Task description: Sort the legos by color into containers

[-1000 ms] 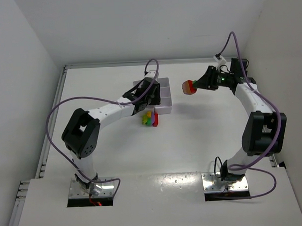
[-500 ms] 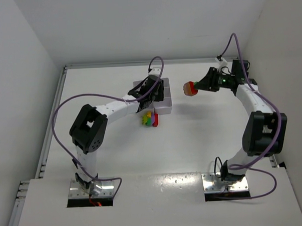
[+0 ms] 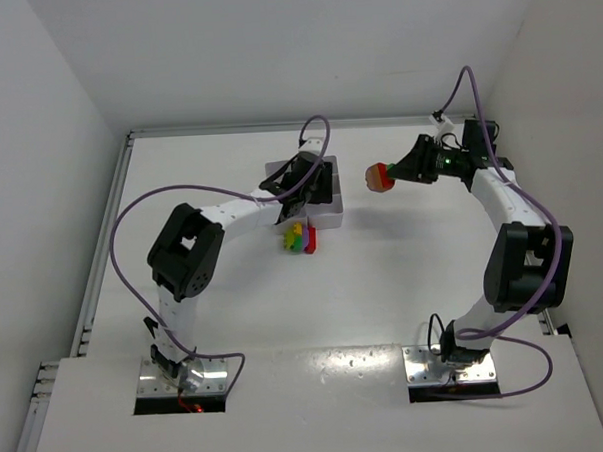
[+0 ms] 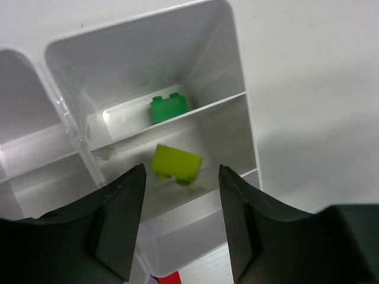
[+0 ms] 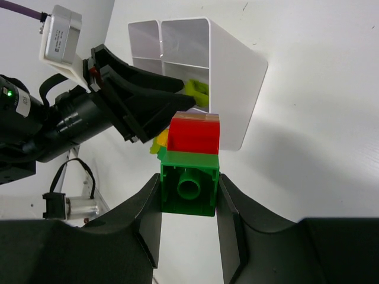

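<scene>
Left elbow [image 3: 188,261] swung inward; your left hand [image 4: 180,173] over tray [image 4: 237,77], fingers apart, lime brick [image 4: 176,164] lying in compartment below. Right hand [image 5: 189,188] clamps green-red stack [image 5: 193,148] right of tray; left nearer leftover pile [image 3: 300,238].

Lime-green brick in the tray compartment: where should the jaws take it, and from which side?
Take the lime-green brick across its two flat sides, coming straight down from above: the thin walls of the tray block any sideways approach. It looks tilted, so the jaws would probably need to match that angle.
</scene>
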`<state>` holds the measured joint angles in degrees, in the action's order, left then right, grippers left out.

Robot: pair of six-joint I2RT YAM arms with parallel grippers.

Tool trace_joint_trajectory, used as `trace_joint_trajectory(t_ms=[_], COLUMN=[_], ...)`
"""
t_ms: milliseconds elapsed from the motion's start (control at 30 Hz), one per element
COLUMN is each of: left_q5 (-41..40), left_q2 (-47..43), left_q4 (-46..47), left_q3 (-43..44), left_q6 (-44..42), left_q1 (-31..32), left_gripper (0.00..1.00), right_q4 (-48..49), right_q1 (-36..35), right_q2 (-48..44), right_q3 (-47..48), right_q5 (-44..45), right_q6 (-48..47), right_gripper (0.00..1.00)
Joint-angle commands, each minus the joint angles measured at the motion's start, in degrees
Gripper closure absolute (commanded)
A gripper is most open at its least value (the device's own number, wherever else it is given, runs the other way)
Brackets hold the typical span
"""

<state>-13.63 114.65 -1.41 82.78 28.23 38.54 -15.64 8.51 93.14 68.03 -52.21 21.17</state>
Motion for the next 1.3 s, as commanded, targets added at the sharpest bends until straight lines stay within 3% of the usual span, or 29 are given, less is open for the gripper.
trace_joint_trajectory(t_ms=[0,167,267,367,400,433,500,533,600,667,1267], left_q5=[2.9,6.4,9.5,24.8,40.6,50.0,65.1,67.7,73.3,73.8,74.9], left_q2=[-1.8,-5.3,-9.3,-15.0,-16.2,-17.0,-17.5,-17.5,-17.5,-17.5,-14.5], left_q4=[3.9,7.1,7.1,10.7,11.3,13.9,21.5,23.6,37.3,44.4,44.9], left_q3=[1.3,0.2,-1.2,-4.7,-5.5,-6.7,-9.8,-10.5,-15.5,-18.4,-19.0], left_q6=[-0.5,-1.9,-2.5,-4.6,-6.5,-7.3,-0.9,2.7,15.1,20.5,22.4], left_q1=[-0.6,-0.6,-1.1,-3.9,-5.0,-6.1,-8.6,-9.2,-11.0,-12.1,-13.8], left_gripper=[0.40,0.19,0.20,0.30,0.30,0.30,0.30,0.30,0.30,0.29,0.34], right_q4=[1.5,1.5,3.9,7.2,8.4,13.0,18.2,21.8,22.7,22.1,20.8], right_q1=[0.4,-0.3,-0.8,-0.8,-0.8,-1.4,-1.4,-2.0,-2.7,-4.3,-10.9], right_q2=[-1.2,0.6,1.8,2.3,2.9,3.6,4.2,4.8,4.8,5.3,1.3], right_q3=[0.2,1.2,1.2,1.2,0.6,0.1,-1.1,-1.8,-1.8,-1.2,-0.1], right_q5=[-1.9,-3.7,-6.8,-11.4,-14.6,-16.4,-20.6,-21.7,-24.3,-26.2,-28.0], right_q6=[-0.5,-0.5,1.7,5.1,6.6,8.7,16.2,17.9,19.8,19.8,20.3], right_gripper=[1.00,1.00,1.00,1.00,1.00,1.00,1.00,1.00,1.00,1.00,1.00])
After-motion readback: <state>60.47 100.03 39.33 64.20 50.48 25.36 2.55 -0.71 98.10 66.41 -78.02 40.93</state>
